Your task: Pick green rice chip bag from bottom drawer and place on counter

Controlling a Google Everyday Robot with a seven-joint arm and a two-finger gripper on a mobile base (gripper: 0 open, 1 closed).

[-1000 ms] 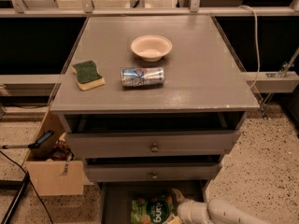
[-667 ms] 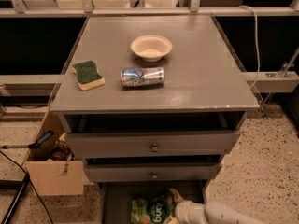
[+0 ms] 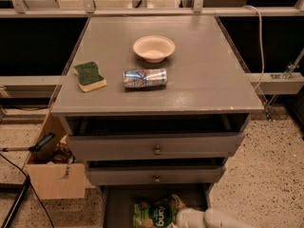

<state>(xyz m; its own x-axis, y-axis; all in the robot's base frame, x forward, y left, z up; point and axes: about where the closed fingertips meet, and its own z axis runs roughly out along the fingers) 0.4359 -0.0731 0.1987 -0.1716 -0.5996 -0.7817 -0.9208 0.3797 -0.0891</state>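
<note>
Grey counter (image 3: 213, 75) was seen over speckled floor (image 3: 266, 175), bowl (image 3: 153, 47), can (image 3: 145, 78), sponge (image 3: 89, 76) laid on it, bottom drawer (image 3: 116, 208) opened beneath, green rice chip bag (image 3: 154, 215) contained, pincer (image 3: 183, 216) beneath too, grip fully open.

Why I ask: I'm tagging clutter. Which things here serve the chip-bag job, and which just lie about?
Job: green rice chip bag, lying in the open bottom drawer; counter; gripper, down at the drawer beside the bag.
Lying about: bowl, can, sponge, all on the counter; cardboard box on the floor.
</note>
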